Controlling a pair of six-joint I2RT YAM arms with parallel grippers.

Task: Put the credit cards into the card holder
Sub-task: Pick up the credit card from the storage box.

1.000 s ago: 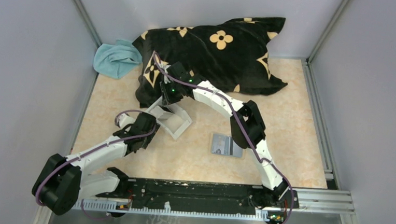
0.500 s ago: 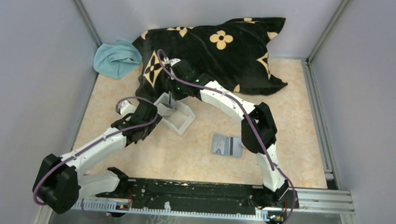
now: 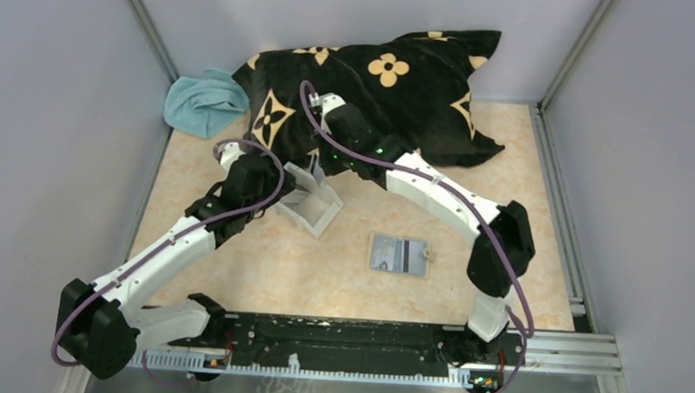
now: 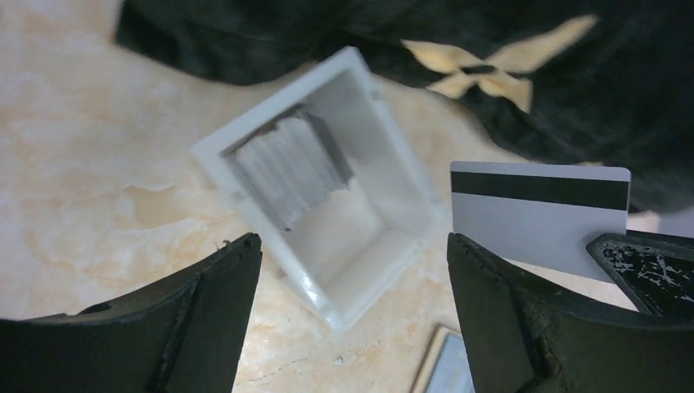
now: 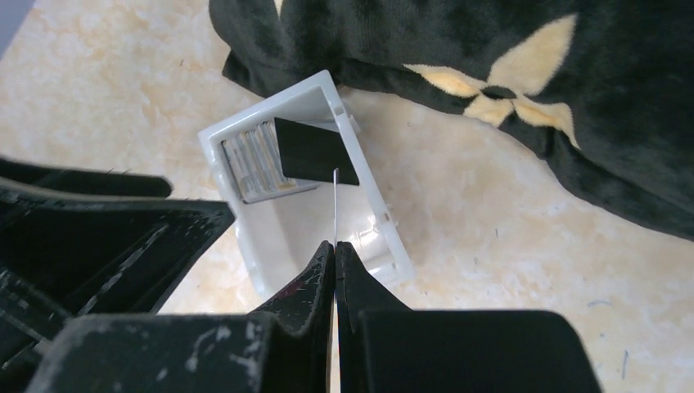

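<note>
Since a second ago the right arm has swung its elbow far out to the right and pulled its wrist back toward the black flowered pillow [image 3: 396,81]. The left arm has reached forward to the left side of the tray [image 3: 320,215].

The right hand [image 5: 335,246] is pinched shut on a white card [image 4: 532,217] with a black stripe. It holds the card upright by one edge over the white tray. I cannot tell whether the card's lower edge touches the tray.

More cards [image 5: 254,160] stand on edge inside the tray, packed against its far wall.

The left hand [image 4: 352,241] is spread wide and holds nothing. It hangs just beside the tray.

The card holder [image 3: 399,254] lies opened flat on the desk [image 3: 339,283], grey inside up. It is well apart from the tray, to the right and nearer the arm bases.

A light blue cloth [image 3: 202,104] is bunched in the far left corner, against the pillow.
</note>
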